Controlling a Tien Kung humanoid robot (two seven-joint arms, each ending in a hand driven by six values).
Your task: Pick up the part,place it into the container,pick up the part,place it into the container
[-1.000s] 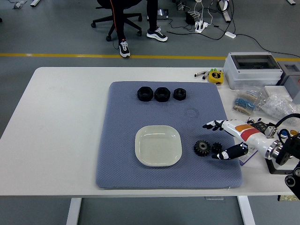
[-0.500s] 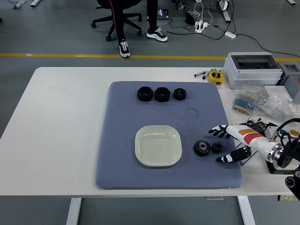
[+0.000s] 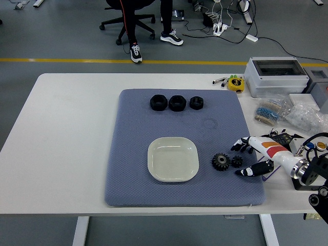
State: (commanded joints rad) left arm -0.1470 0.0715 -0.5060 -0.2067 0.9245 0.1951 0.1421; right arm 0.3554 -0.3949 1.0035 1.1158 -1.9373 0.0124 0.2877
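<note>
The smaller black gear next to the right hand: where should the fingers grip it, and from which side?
Grip the smaller gear across its toothed rim, from above and the right. It lies flat on the blue mat, touching the larger gear on its left, and the open right hand already brackets its free side.

The white table [image 3: 66, 128] is covered in the middle by a blue-grey mat [image 3: 133, 123]. At its far right corner a grey box [image 3: 277, 76], a yellow tape measure [image 3: 236, 83] and clear bags [image 3: 287, 114] are laid.
</note>
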